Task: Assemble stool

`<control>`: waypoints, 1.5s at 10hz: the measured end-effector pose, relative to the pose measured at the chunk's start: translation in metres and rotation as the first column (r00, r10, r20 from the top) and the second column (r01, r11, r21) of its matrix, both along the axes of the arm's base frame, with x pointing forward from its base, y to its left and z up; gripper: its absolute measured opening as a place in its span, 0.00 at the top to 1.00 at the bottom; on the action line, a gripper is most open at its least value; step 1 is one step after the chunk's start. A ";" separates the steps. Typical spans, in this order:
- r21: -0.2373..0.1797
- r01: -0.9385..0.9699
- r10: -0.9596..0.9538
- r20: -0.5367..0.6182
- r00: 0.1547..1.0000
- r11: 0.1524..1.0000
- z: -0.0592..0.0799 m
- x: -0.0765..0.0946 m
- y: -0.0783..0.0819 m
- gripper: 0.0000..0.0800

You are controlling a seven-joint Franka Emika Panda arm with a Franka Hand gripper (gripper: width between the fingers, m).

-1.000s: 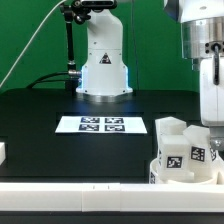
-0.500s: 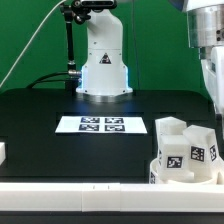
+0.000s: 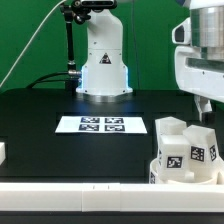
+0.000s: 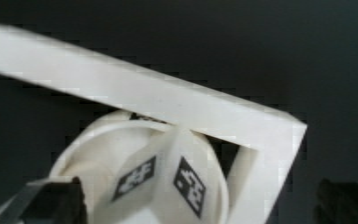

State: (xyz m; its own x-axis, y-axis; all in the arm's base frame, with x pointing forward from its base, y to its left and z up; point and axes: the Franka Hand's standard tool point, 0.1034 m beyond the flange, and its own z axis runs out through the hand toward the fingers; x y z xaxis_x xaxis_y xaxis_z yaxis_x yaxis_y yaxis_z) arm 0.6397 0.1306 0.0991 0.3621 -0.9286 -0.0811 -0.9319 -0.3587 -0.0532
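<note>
The white stool parts are bunched at the exterior view's lower right. Blocky white legs with two square tags facing the camera stand inside the round seat. My gripper (image 3: 203, 104) hangs beside these parts, clear of them, and holds nothing. In the wrist view the seat (image 4: 114, 165) with the tagged legs lies below, against the corner of a white rail (image 4: 149, 85). The dark fingertips (image 4: 48, 200) sit far apart at the picture's edges, so my gripper (image 4: 197, 205) is open.
The marker board (image 3: 101, 124) lies flat mid-table. The arm's white base (image 3: 103, 66) stands at the back. A white rail (image 3: 70, 188) runs along the table's front edge, and a small white piece (image 3: 2, 152) shows at the exterior view's left edge.
My gripper has stayed beside the legs at about the same height, and its hand now fills the exterior view's upper right. The stool parts have not moved.
</note>
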 end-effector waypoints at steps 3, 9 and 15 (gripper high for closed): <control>-0.014 -0.251 0.251 0.026 0.968 0.968 0.006 0.006 -0.006 0.19; -0.076 -0.746 0.749 0.039 0.661 0.662 0.004 0.008 -0.015 0.19; -0.118 -0.973 0.980 -0.013 0.199 0.197 0.002 0.008 -0.017 0.19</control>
